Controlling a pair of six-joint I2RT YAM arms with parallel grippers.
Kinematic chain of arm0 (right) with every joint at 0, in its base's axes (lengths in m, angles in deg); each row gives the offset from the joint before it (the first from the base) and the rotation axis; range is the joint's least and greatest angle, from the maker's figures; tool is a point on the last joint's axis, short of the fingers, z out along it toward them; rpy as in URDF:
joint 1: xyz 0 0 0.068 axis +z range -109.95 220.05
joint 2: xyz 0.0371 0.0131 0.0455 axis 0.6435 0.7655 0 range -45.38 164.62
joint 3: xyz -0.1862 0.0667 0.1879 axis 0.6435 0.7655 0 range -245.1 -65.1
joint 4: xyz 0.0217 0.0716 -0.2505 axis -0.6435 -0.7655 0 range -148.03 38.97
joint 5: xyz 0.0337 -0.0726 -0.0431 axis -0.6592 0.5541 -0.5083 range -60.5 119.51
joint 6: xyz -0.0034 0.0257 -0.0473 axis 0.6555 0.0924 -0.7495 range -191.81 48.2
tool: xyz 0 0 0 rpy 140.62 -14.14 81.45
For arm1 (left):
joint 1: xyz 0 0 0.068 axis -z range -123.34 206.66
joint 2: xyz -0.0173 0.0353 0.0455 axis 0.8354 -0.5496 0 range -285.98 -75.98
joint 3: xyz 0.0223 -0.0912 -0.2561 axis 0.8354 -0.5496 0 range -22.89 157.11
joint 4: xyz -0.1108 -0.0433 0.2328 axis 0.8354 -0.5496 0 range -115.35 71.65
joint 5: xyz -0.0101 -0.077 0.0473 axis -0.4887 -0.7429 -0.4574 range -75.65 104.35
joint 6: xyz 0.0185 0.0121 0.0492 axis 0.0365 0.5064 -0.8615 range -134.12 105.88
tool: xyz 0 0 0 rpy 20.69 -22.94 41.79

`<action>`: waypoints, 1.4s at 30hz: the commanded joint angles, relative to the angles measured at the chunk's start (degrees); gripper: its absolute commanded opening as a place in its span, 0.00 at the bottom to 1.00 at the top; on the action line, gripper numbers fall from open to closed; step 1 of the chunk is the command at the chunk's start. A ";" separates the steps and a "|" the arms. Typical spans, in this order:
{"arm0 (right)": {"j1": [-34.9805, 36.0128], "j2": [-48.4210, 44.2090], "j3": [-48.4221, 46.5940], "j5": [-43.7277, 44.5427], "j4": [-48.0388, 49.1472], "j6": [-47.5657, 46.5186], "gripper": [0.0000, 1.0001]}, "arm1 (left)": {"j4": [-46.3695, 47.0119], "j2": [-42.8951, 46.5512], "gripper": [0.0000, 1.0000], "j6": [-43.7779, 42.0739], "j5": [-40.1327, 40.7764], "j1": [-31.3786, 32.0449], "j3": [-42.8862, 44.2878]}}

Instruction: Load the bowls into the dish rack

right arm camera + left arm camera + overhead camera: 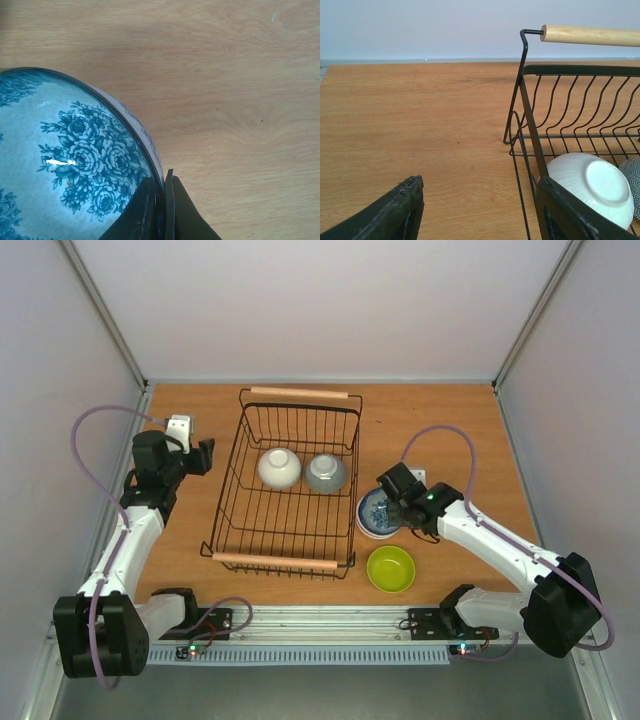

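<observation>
The dish rack, black wire with wooden handles, stands mid-table. Two bowls lie upside down inside it: a white one and a grey one. Just right of the rack sits a blue floral bowl. My right gripper is shut on its right rim. The right wrist view shows the rim of that bowl pinched between the fingers of the right gripper. A lime green bowl rests on the table in front of it. My left gripper hovers open left of the rack, holding nothing.
In the left wrist view the open left gripper faces bare wood, with the rack's corner post and the white bowl at right. Grey walls close in the table on three sides.
</observation>
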 commanded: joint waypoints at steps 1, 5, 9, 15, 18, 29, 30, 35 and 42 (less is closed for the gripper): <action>-0.27 -1.52 -0.57 1.90 -3.02 -0.69 0.01 | 2.89 -0.45 0.62 0.28 -0.46 -0.11 -0.34; -0.17 -5.56 -3.14 4.79 -6.52 -1.50 0.01 | 2.77 -0.37 0.62 0.22 -0.63 -0.12 -0.25; -0.29 -9.43 -9.27 10.58 -11.29 -2.18 0.01 | 2.15 -0.29 0.62 0.36 -1.86 -0.16 0.05; -0.18 -12.20 -17.08 6.91 -6.56 -6.16 0.01 | 1.21 0.03 0.63 -0.10 -12.09 -0.12 0.27; -0.11 -8.32 -21.13 2.51 -3.91 -9.36 0.01 | 0.61 0.21 0.62 -0.62 -22.30 -0.12 0.12; 1.97 13.48 -38.02 -0.02 0.92 -13.87 0.01 | -9.27 0.10 0.66 -10.83 -51.65 -0.14 1.79; 2.68 15.02 -39.55 -0.06 0.81 -14.10 0.01 | -10.01 0.08 0.67 -11.46 -52.71 -0.11 1.92; 8.45 23.64 -47.40 4.58 -0.40 -16.01 0.01 | -10.03 -0.35 0.67 -12.27 -51.81 -0.15 2.21; 17.24 36.02 -59.06 11.14 -4.63 -17.95 0.01 | -8.69 0.25 0.68 -10.35 -49.65 -0.15 1.84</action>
